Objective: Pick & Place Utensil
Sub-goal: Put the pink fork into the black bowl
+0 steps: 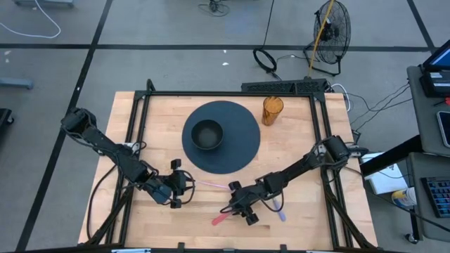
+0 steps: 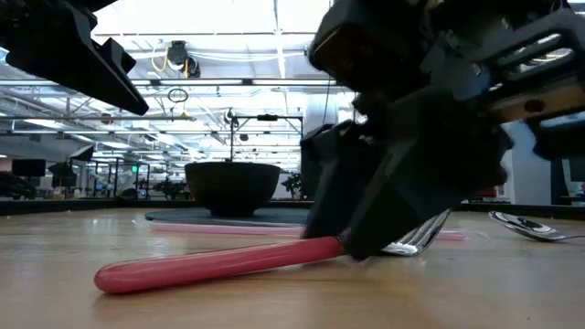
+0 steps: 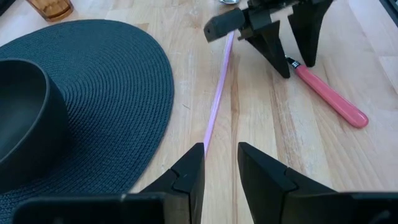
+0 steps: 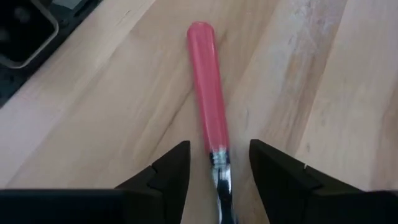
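A wooden bench (image 1: 295,147) is seen from above, with a round dark placemat (image 1: 239,151) laid on it and a black bowl (image 1: 207,134) set on the mat. An amber cup (image 1: 272,110) stands just beside the mat's far right edge. The right claw (image 4: 217,163) is lowered over a pink-handled fork (image 4: 208,115) lying flat near the bench's front edge; its fingers are parted either side of the fork's neck, not closed on it. The left claw (image 3: 219,163) is held partly open, empty, above a thin pink straw (image 3: 217,93) lying beside the mat
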### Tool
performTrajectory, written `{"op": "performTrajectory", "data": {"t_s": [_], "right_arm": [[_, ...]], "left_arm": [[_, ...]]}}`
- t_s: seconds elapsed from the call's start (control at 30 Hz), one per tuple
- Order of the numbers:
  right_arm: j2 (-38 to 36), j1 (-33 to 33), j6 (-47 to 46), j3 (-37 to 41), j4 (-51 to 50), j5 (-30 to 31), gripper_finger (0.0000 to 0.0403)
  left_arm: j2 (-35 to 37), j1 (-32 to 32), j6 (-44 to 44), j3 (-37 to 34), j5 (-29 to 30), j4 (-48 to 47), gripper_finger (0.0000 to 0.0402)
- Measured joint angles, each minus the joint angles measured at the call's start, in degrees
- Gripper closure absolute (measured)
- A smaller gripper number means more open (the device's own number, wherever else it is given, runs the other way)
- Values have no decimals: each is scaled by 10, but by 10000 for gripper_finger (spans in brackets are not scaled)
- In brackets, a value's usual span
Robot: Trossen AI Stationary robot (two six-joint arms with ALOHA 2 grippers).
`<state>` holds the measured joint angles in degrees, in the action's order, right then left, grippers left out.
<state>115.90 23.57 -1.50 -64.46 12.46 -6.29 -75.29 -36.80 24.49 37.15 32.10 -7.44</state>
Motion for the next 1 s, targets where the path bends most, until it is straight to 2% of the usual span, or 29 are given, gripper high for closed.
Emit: {"op": "performTrajectory", "data": {"t_s": [0.17,0.43,0.83,1.0], "right_arm": [[1,-3,-2,0,-2,3,267],[1,-8,7,0,-6,4,371],[4,-26,12,2,45,9,366],[4,-34,38,-25,54,26,369]], "left_arm": [[0,0,0,0,0,0,300],[0,0,0,0,0,0,300],[0,0,-7,0,13,-1,300],[0,0,-14,0,28,-1,300]]}}
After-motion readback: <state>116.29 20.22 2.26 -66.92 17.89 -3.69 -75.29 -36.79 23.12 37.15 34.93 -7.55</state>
